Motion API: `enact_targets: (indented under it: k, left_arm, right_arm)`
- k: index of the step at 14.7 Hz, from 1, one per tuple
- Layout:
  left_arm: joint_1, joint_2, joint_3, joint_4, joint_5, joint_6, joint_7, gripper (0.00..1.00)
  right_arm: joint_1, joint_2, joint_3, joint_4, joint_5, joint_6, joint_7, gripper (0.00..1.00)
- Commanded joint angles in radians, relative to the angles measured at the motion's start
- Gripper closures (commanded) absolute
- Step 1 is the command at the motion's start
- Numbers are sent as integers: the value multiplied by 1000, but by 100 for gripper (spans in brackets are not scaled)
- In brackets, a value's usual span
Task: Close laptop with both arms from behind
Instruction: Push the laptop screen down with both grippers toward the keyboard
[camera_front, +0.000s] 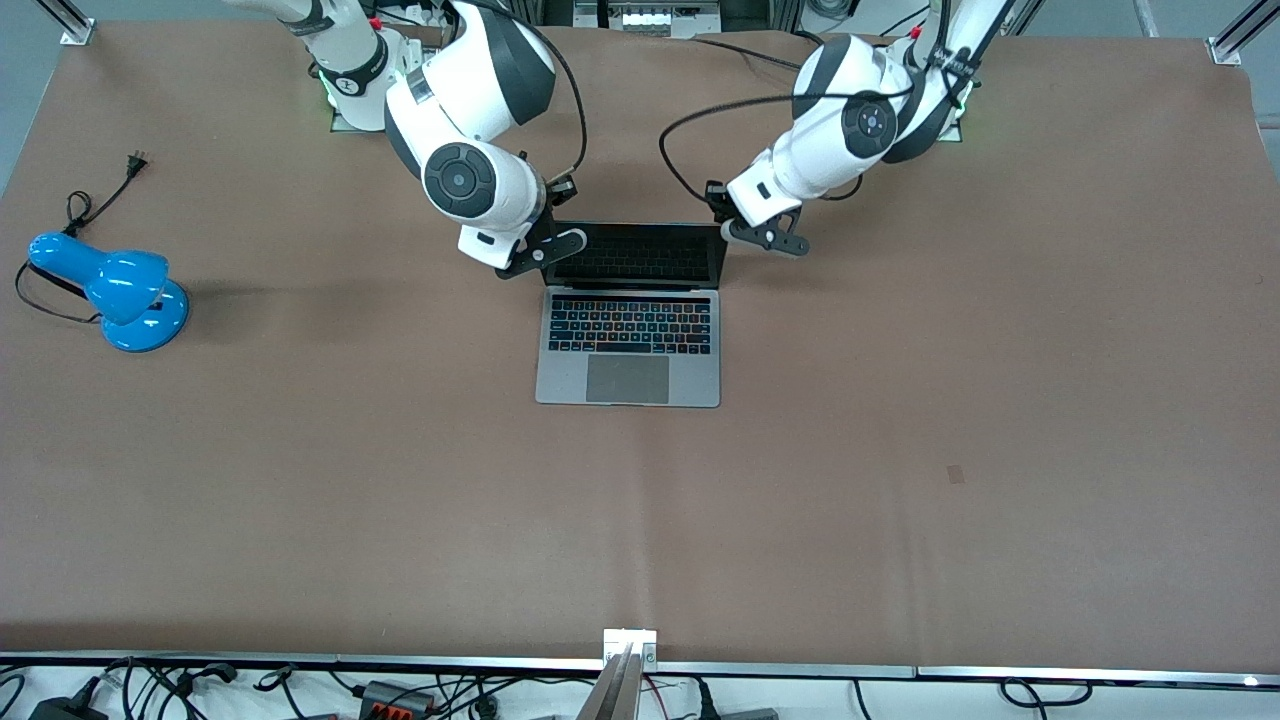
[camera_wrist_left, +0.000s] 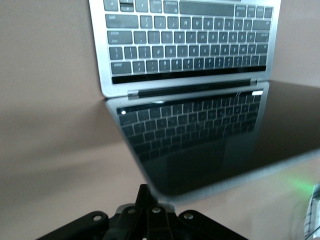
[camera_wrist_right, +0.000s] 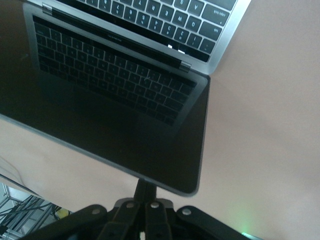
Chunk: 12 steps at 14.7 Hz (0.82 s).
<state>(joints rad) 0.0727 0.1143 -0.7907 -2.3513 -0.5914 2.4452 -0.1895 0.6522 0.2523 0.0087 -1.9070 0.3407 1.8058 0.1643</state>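
Black two-finger right gripper (camera_front: 566, 242) (camera_wrist_right: 145, 186) is pinched shut on nothing, its tip against the top edge of the slim space-grey metal laptop (camera_front: 630, 345) (camera_wrist_left: 150, 75) (camera_wrist_right: 215, 55) lid at the eleven o'clock corner in the front view, while the matching left gripper (camera_front: 724, 228) (camera_wrist_left: 144, 192), likewise clenched and empty, meets that edge at the one o'clock corner. The laptop sits open mid-way along the brown paper-covered table (camera_front: 900, 450), dark screen upright and mirroring the black keys, trackpad at its six o'clock, nearer the front camera. A glossy blue desk lamp (camera_front: 125, 295) with a black cord lies well apart at the laptop's nine o'clock, toward the right arm's end.
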Motion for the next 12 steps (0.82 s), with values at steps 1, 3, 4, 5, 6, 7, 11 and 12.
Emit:
enact_targets:
  k: [1,3,4,5,6,7,11,12]
  left_arm:
    - [12,70,-2,52,-19,35,1,100]
    - [13,85,2,70,-19,49,1,100]
    - [16,99,5,76,-18,52,2,100]
    - [16,108,7,87,-16,63,1,100]
    - [16,120,13,95,-18,69,1,100]
    - [15,131,25,99,-16,75,1,100]
    - [15,206,34,130,-13,135,2,100]
    - [12,223,44,144,-10,135,2,100]
  right_arm:
    - [3,28,-7,51,18,7,15,100]
    - [-5,31,-7,60,18,10,14,100]
    - [0,33,-7,60,17,27,15,100]
    - [0,44,-7,60,17,49,15,100]
    - [1,48,-9,62,17,61,15,100]
    - [1,53,-7,68,17,72,14,100]
    - [-8,100,-10,135,17,75,14,100]
    - [-9,116,-13,155,17,73,14,100]
